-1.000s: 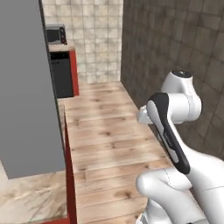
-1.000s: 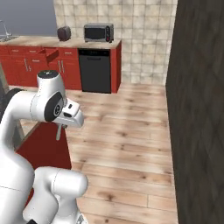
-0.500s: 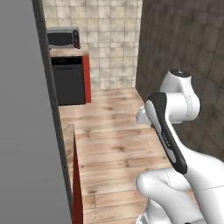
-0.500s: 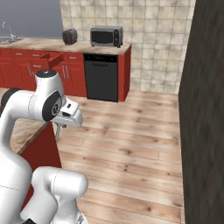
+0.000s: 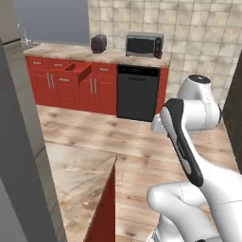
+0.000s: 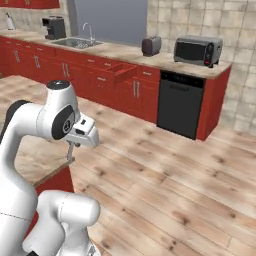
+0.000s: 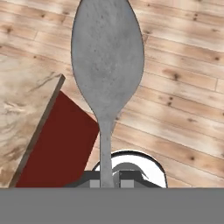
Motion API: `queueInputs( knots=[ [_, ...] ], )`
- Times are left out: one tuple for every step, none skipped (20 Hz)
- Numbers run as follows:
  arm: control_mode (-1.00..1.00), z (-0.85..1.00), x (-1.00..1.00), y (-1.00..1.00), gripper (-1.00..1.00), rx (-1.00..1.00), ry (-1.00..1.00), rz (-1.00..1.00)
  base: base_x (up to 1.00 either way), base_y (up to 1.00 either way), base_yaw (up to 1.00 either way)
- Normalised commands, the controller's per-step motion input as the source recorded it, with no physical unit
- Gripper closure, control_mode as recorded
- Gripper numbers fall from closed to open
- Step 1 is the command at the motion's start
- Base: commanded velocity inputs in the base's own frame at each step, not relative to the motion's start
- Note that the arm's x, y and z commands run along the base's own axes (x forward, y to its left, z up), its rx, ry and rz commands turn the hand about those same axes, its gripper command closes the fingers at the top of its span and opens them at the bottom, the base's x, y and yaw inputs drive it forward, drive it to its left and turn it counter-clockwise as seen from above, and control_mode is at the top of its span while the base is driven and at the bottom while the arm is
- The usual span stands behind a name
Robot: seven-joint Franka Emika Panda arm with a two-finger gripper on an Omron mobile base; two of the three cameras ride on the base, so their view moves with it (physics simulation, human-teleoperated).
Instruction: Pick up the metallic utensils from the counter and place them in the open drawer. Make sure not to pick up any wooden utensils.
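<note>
Right now the end effector [image 7: 109, 181] is squeezed tight on the thin handle of the metal spoon [image 7: 107, 65], a plain grey spoon with a big smooth oval bowl that sticks straight out from the fingers over the wooden floor [image 7: 183, 87]. From the right base view, the spoon hangs down from the hand just past the corner of the table [image 6: 30, 160], and the white arm is bent up high and then folds down. Far off, the open drawer [image 6: 121, 73] sticks out of the red cabinets [image 6: 90, 77].
</note>
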Motion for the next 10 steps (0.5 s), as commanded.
queueInputs(
  knots=[
    [1.0,0.0,0.0,0.0,1.0,0.0,0.0,0.0,0.96,-0.39,0.79],
    [1.0,0.0,0.0,0.0,1.0,0.0,0.0,0.0,0.97,-0.47,0.76],
    [1.0,0.0,0.0,0.0,1.0,0.0,0.0,0.0,0.99,-0.53,0.74],
    [1.0,0.0,0.0,0.0,1.0,0.0,0.0,0.0,1.0,-0.59,0.71],
    [1.0,0.0,0.0,0.0,1.0,0.0,0.0,0.0,1.0,-0.61,0.7],
    [1.0,0.0,0.0,0.0,1.0,0.0,0.0,0.0,1.0,-0.65,0.67],
    [1.0,0.0,0.0,0.0,1.0,0.0,0.0,0.0,1.0,-0.69,0.65],
    [1.0,0.0,0.0,0.0,1.0,0.0,0.0,0.0,1.0,-0.72,0.63],
    [1.0,0.0,0.0,0.0,1.0,0.0,0.0,0.0,1.0,-0.81,0.6],
    [1.0,0.0,0.0,0.0,1.0,0.0,0.0,0.0,1.0,-0.88,0.57]
  ],
)
